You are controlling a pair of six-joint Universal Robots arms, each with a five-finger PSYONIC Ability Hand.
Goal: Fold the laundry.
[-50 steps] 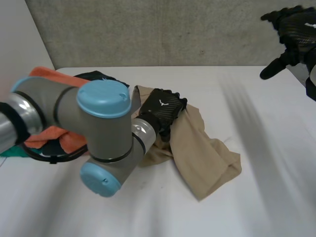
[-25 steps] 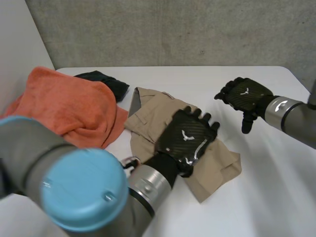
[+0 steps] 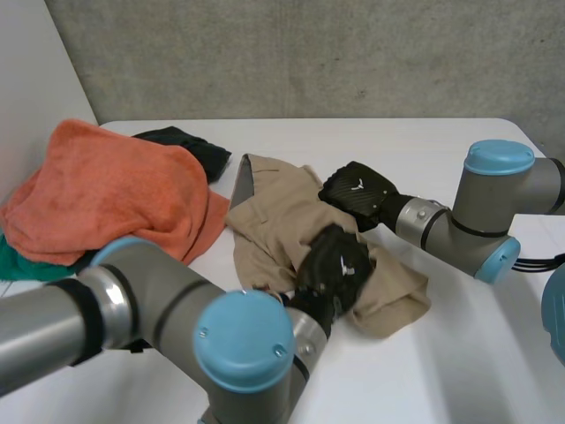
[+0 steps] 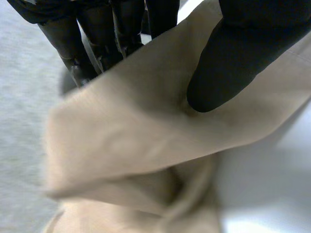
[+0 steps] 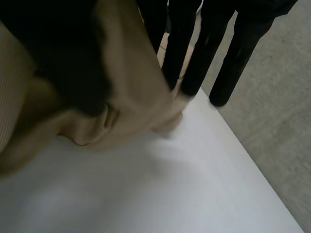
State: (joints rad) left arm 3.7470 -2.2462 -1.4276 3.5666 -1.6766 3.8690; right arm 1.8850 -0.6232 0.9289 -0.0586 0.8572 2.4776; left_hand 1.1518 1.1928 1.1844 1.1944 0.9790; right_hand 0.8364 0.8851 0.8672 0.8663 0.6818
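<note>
Tan shirt [image 3: 274,221] crumpled at centre of bench [image 3: 459,353], orange towel [image 3: 115,190] at its 9 o'clock. Step: prob. gripping to spread it flat; next needs hands pulling apart. Left hand [image 3: 334,265] at shirt's 5 o'clock, fingers [image 4: 97,48] & thumb pinching cloth. Right hand [image 3: 357,190] on 2 o'clock edge; grip can't tell.

A white table [image 3: 441,375] stands against what looks like a grey concrete wall [image 3: 309,53].

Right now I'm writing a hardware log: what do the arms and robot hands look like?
Left arm and right arm: grey tubes, rounded joints with light-blue caps. Left robot hand and right robot hand: black, glossy shells; the right one's back carries a small white mark.
</note>
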